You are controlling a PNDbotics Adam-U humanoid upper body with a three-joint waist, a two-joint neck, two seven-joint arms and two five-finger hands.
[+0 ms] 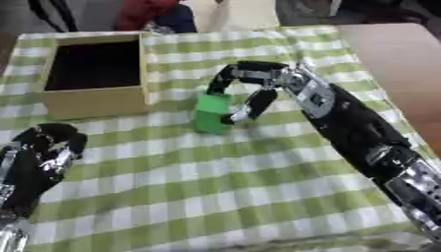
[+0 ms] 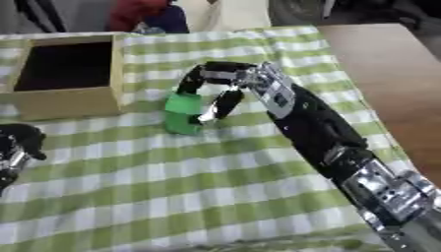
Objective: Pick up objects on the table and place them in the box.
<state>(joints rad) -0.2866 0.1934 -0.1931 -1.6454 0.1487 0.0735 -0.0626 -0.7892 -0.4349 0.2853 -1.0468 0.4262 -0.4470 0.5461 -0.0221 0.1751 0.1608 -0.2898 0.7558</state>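
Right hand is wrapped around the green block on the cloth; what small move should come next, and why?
Probably lift it straight up. The right hand has fingers and thumb curled around the green block, which seems to sit on the checked cloth, right of the open box.

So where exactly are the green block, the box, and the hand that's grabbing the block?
green block [image 1: 209, 114], left eye view, on its front face.
box [image 1: 95, 102], left eye view, on its near outer wall.
right hand [image 1: 258, 74], left eye view, on the back of the hand above the curled fingers.
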